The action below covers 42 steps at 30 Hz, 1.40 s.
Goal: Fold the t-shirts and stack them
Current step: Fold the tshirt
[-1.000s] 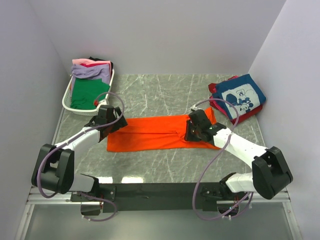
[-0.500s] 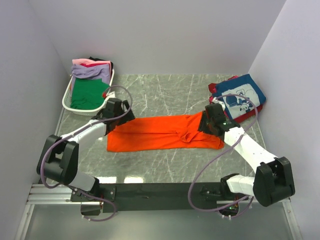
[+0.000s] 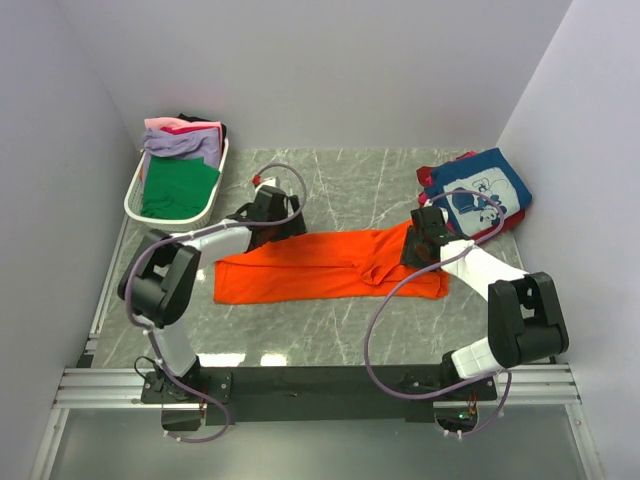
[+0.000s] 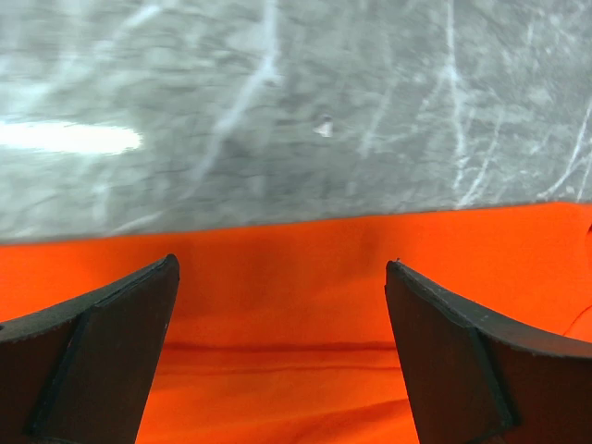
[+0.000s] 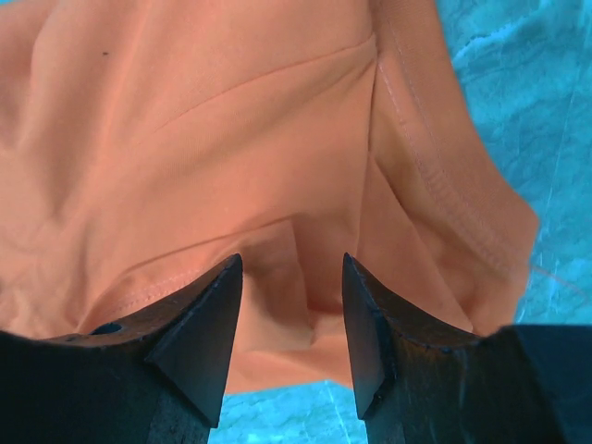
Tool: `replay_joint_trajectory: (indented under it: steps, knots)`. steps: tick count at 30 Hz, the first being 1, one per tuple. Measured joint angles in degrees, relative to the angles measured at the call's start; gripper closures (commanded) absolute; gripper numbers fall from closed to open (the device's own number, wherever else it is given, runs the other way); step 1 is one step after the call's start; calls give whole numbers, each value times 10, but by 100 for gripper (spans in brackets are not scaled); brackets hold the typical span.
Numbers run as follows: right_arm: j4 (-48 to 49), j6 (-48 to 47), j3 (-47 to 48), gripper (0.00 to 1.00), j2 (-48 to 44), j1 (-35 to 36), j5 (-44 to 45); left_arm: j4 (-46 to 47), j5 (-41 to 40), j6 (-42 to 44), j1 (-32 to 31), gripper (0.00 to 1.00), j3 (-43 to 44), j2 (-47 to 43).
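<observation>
The bright orange t-shirt (image 3: 320, 268) lies spread across the middle of the marble table, with a bunched fold near its right end. My left gripper (image 3: 288, 226) is open wide over the shirt's far left edge; in the left wrist view (image 4: 282, 264) orange cloth (image 4: 296, 314) lies beneath the jaws. My right gripper (image 3: 411, 247) is over the shirt's right end, jaws partly open (image 5: 290, 261) with a puckered fold of the orange cloth (image 5: 185, 139) between them. A navy blue tee with white cartoon print (image 3: 483, 193) lies at the back right on a red one.
A white slatted basket (image 3: 133, 195) at the back left holds green (image 3: 178, 188), lavender, pink, red and black tees. Grey walls close in the table on three sides. Bare marble (image 4: 277, 111) lies beyond the shirt's far edge.
My left gripper has moved right along the shirt's far edge. My right gripper moved back and right, and the shirt's right part bunched up with it; it has since hardly moved.
</observation>
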Motion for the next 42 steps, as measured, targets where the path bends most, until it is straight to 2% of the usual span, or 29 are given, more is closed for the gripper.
replay_joint_trajectory:
  steps: [8, 11, 12, 15, 17, 29, 37, 42]
  knots:
    - [26, -18, 2, 54, 24, -3, -17, 7, 24, 0, -31, 1, 42, 57]
    - [31, -26, 5, 66, 34, -3, -28, 10, 32, -1, -34, 1, 43, 70]
    - [33, -28, 5, 77, 37, -3, -30, 12, 32, -1, -34, 1, 43, 73]
    - [32, -34, 5, 95, 38, -3, -37, 17, 34, -2, -34, 1, 43, 74]
    - [31, -38, 5, 100, 37, -3, -41, 20, 34, -3, -34, 1, 43, 75]
    - [-32, -37, 4, 100, -76, 13, -41, 44, 35, -3, -34, 1, 43, 83]
    - [-85, -28, 4, 95, -89, 52, -42, 57, 35, -3, -34, 1, 39, 84]
    - [-140, -13, 4, 88, -108, 81, -33, 57, 34, -3, -34, 1, 38, 84]
